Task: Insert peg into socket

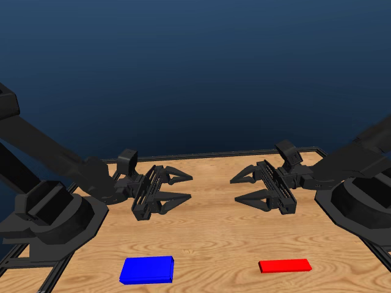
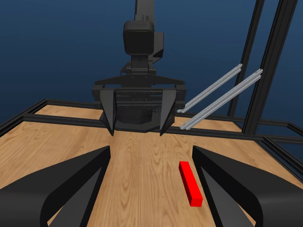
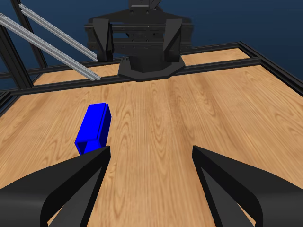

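Observation:
The red peg lies flat on the wooden table near the front right; the left wrist view shows the peg too. The blue socket lies flat near the front left, and the socket appears in the right wrist view with its open end showing. My left gripper hovers open above the table, behind the socket, with nothing between its fingers. My right gripper hovers open facing it, behind the peg, also empty.
A black frame edges the table. The base of the left arm stands at the left, the base of the right arm at the right. Two silver rails slant beyond the table's side.

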`<act>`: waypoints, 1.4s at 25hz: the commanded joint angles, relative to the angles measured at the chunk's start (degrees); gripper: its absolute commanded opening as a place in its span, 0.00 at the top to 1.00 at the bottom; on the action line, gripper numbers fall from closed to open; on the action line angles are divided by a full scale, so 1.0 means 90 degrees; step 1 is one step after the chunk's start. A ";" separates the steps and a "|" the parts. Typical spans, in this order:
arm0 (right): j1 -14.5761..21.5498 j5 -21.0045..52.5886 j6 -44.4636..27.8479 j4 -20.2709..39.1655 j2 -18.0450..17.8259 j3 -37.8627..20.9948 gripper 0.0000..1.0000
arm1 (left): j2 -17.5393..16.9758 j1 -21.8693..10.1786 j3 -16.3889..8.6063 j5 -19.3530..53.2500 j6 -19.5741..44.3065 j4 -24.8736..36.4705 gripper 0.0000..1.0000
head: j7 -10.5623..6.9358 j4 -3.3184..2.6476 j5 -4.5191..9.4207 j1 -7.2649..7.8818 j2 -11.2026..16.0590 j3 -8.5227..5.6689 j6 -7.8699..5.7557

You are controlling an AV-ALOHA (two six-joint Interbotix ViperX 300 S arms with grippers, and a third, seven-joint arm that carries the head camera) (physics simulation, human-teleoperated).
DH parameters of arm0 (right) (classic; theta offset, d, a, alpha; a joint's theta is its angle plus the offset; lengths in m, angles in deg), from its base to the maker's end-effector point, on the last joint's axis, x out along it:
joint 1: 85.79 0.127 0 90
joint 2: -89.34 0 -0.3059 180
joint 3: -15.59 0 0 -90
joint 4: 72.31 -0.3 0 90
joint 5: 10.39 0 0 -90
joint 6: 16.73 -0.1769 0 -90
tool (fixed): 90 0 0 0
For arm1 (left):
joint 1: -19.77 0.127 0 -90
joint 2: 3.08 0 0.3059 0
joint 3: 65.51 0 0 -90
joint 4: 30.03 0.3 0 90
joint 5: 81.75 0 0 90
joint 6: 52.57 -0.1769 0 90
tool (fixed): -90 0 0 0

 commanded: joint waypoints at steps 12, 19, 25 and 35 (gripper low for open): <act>0.0977 0.1530 0.0756 -0.0996 0.0004 -0.0883 0.00 | -0.1324 -0.2006 -0.0260 0.4144 -0.0538 -0.2400 0.00 | 0.0237 0.0102 0.0303 0.0056 0.0235 0.0019 0.0331; 0.1393 0.2001 0.0930 -0.1309 -0.0238 -0.1342 0.00 | -0.1076 -0.2459 -0.0002 0.4388 -0.0141 -0.2985 0.00 | 0.0218 0.0170 0.0374 0.0141 0.0344 0.0057 0.0525; 0.1573 0.1905 0.0991 -0.1573 -0.0256 -0.1291 0.00 | -0.0805 -0.2805 -0.0037 0.4088 0.0058 -0.3344 0.00 | 0.0151 0.0176 0.0408 0.0161 0.0347 0.0091 0.0538; 0.1832 0.1636 0.0986 -0.1863 -0.0235 -0.1221 0.00 | 0.0193 -0.3468 0.0384 0.3708 0.0806 -0.4049 0.00 | 0.0063 0.0193 0.0417 0.0225 0.0255 0.0166 0.0552</act>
